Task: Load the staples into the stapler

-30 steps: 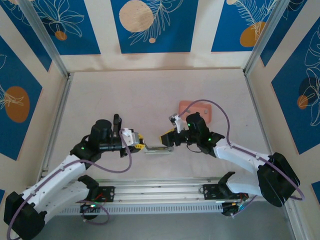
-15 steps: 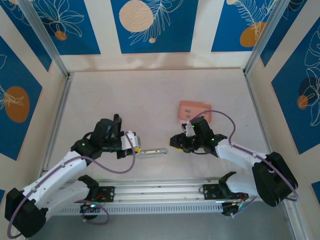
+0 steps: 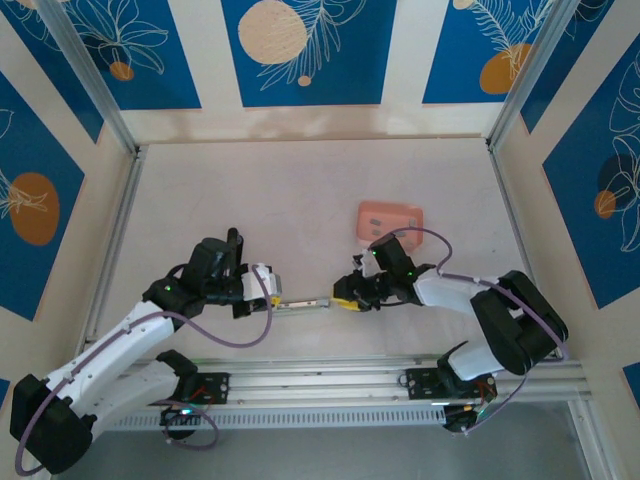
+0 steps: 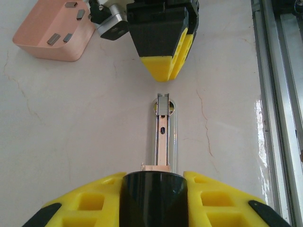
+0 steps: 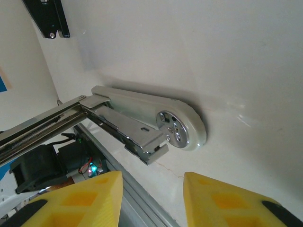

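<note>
One pale, faintly veined surface (image 3: pixel 280 190) carries everything, and two white arms, the left arm (image 3: pixel 120 345) and the right arm (image 3: pixel 470 298), reach in over it from the near edge so that their yellow-tipped ends face each other tip to tip. The left pincer (image 3: pixel 272 297) is pressed together on the near end of the stapler (image 3: pixel 304 302); in the left wrist view its yellow fingers (image 4: pixel 90 203) flank a rounded black part, and the stapler's rail runs straight out from between them. The right pincer (image 3: pixel 343 298) sits low just beyond the stapler's far end, close to it but apart, with a strip of bare surface between the two in the left wrist view. Its fingers (image 5: pixel 85 198) stand a little spread, gripping nothing, the surface showing in the gap. Behind the right pincer, towards the back wall, rests a salmon-pink tray (image 3: pixel 400 210) with rounded corners. The stapler lies flat between the two pincers, near the front edge, opened up: its pale base rests on the surface, a silvery metal rail lies along it, and another arm lifts away at a slant in the right wrist view. Smallest are the staples (image 4: pixel 53 39), a few short dark-grey strips lying loose inside the tray, well apart from the stapler.
</note>
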`<state>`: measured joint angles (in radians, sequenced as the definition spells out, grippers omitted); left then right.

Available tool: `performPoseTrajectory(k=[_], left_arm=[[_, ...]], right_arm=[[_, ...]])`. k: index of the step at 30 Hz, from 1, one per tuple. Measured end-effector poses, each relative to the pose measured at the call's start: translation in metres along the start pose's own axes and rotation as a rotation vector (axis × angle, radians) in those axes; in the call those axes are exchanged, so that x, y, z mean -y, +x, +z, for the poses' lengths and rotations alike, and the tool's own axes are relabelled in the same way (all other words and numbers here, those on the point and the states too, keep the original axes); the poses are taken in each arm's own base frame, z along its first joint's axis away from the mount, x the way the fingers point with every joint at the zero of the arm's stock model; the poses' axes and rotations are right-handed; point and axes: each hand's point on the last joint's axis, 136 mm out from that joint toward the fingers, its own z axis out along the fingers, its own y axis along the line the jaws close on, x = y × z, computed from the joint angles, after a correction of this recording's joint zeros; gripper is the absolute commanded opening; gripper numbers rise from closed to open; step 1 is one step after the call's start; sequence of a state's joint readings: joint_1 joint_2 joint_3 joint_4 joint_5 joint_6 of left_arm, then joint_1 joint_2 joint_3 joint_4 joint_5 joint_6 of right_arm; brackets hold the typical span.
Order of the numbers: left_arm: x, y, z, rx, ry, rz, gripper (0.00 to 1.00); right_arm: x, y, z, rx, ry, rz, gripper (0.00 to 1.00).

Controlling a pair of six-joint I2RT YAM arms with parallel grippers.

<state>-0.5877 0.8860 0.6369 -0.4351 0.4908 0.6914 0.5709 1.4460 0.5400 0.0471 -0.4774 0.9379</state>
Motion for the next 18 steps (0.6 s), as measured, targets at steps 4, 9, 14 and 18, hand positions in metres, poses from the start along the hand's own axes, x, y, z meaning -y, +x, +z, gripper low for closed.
performPoseTrajectory(k=[4, 9, 14, 18], left_arm=[[0.000, 0.000, 0.000, -0.002, -0.002, -0.001, 0.20], [0.000, 0.001, 0.000, -0.003, -0.001, -0.002, 0.20], [0.000, 0.001, 0.000, -0.004, -0.002, -0.001, 0.20], [-0.001, 0.001, 0.000, -0.006, -0.004, -0.001, 0.20]], right_arm=[[-0.005, 0.002, 0.009, -0.031, -0.007, -0.016, 0.33], [-0.008, 0.003, 0.015, -0.049, -0.011, -0.027, 0.30], [-0.006, 0.003, 0.018, -0.054, -0.006, -0.023, 0.28], [-0.004, 0.002, 0.021, -0.059, 0.000, -0.016, 0.28]])
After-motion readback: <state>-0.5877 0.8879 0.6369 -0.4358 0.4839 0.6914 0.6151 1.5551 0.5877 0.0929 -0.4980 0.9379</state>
